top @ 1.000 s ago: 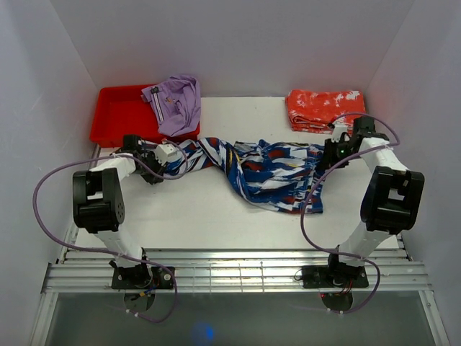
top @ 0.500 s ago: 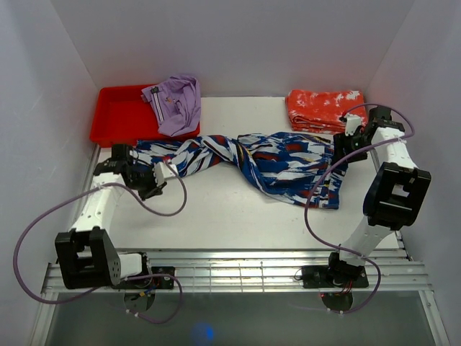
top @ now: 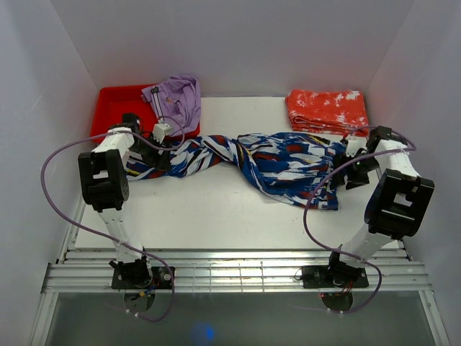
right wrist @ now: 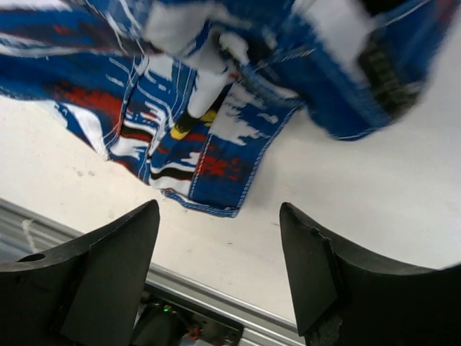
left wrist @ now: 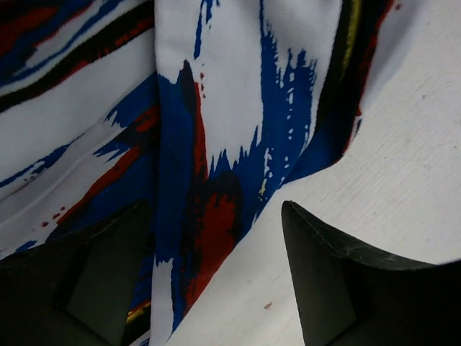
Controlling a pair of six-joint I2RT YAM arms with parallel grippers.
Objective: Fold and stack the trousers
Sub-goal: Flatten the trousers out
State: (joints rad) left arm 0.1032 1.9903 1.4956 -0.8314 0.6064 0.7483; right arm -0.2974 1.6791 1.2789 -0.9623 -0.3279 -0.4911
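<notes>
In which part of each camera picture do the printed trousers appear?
Top external: the trousers stretch across the middle of the table, left to right.
Left wrist: the trousers fill the upper left.
Right wrist: the trousers cover the top band.
Shared landmark: the white table, bare beside the cloth in every view.

A lilac garment [top: 176,101] drapes over the red tray [top: 119,104], and an orange-red garment [top: 325,109] (white-splotched, folded) lies back right.
</notes>
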